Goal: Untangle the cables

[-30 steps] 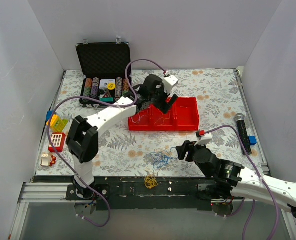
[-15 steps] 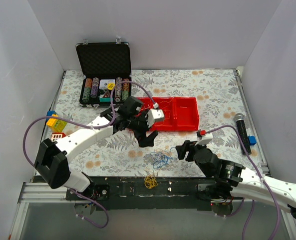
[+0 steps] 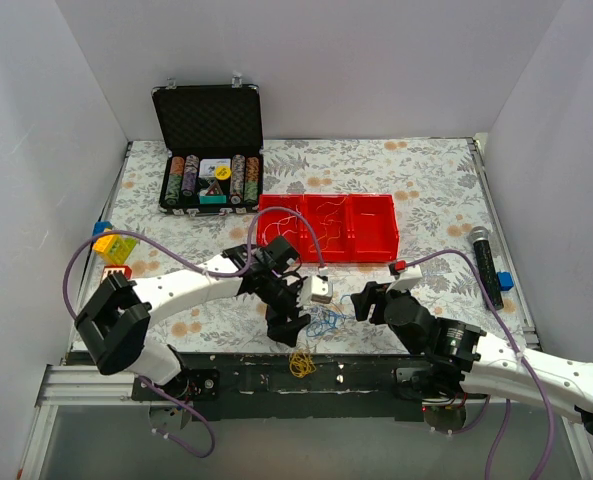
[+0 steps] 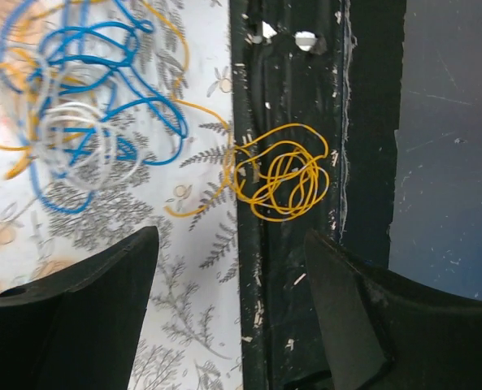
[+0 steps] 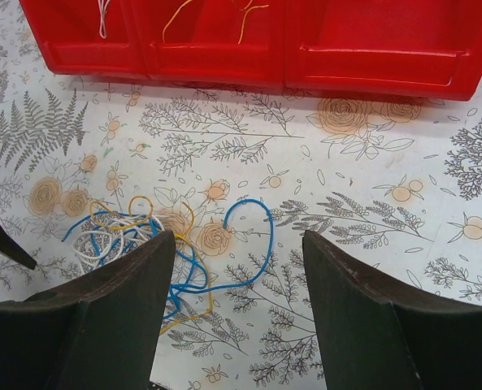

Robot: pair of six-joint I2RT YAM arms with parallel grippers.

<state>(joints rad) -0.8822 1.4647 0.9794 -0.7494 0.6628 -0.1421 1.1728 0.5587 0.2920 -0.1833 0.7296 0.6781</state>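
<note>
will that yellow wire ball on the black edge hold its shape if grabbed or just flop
The yellow coil is thread-thin, so probably light and floppy. One strand seems to join the tangled bundle, so lifting may drag that along.

This is a robot laboratory test cell, not a home or a shop. Plain white panels (image 3: pixel 36 150) close the flowered table (image 3: pixel 426 170) on three sides. Two robot arms, the left arm (image 3: pixel 186 288) and the right arm (image 3: pixel 516 365), are bolted to a black base plate (image 3: pixel 366 372) on an aluminium frame (image 3: pixel 76 385). The table carries unrelated props: a poker chip case (image 3: pixel 208 120), a red divided tray (image 3: pixel 361 250), toy blocks (image 3: pixel 116 250), a microphone (image 3: pixel 484 262) and thin cables (image 3: pixel 324 320).
</note>
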